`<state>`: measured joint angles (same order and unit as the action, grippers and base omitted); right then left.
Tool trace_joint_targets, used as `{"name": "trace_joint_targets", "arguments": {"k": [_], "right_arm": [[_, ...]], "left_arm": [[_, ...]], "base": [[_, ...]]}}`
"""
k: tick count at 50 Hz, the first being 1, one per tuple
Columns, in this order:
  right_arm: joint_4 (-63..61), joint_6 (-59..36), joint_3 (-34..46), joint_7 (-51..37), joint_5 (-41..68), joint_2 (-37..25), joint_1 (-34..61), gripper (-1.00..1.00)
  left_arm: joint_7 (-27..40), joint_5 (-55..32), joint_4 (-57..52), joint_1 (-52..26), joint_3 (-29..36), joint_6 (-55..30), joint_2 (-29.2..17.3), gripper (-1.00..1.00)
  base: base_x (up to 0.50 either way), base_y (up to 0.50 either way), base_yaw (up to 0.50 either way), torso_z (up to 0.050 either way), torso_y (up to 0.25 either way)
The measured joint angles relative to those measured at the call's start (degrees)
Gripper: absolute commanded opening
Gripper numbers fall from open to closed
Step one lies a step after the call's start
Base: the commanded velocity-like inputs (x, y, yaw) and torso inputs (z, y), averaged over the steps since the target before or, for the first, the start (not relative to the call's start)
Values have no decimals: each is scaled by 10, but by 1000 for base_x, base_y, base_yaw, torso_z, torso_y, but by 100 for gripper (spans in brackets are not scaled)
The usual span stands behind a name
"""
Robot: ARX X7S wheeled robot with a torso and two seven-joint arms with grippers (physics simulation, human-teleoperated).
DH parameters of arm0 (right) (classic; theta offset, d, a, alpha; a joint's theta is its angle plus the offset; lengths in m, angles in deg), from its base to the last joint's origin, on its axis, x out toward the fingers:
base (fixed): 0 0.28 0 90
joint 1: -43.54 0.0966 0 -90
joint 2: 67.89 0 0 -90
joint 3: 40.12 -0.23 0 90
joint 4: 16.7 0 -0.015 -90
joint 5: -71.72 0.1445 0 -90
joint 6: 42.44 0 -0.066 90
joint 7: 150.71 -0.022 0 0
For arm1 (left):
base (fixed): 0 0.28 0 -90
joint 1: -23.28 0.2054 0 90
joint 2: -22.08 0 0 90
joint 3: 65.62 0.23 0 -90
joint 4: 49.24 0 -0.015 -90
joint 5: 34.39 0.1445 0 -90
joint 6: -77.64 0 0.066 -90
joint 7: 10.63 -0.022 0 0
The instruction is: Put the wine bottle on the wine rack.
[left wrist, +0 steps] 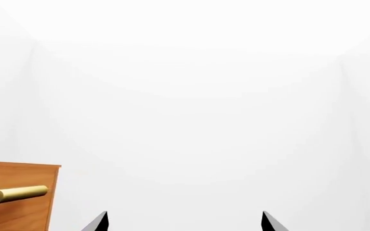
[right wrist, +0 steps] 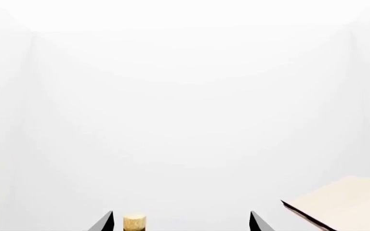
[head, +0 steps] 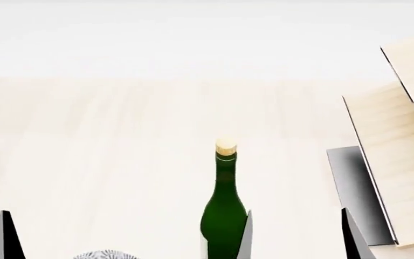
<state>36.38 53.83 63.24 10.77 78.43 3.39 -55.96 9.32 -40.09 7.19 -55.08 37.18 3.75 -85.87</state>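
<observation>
Nothing done yet. The wine rack [head: 401, 178] sits empty on the table [head: 106, 162], its 2 boards off to my right. The wine bottle [head: 223, 216] stands upright on the table near it. My right gripper [head: 295, 237] is spread, ungrasped, beside the bottle; my left gripper [left wrist: 185, 222] also spread, empty. Grasp, lift, placement all remain.

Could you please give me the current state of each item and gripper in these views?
wine bottle: upright on the table, corked, not yet on the rack.
wine rack: no bottle on it.
right gripper: open, beside the bottle.
left gripper: open, holding nothing.
</observation>
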Motion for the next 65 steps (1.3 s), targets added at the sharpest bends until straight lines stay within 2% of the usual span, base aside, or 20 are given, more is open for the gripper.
{"name": "trace_joint_targets", "arguments": {"k": [65], "right_arm": [[6,6,13,-11,3,-11,2,100]], "left_arm": [[13,-3,6,-3,11,4,-11,100]], "base": [[0,-96,0,0,0]]}}
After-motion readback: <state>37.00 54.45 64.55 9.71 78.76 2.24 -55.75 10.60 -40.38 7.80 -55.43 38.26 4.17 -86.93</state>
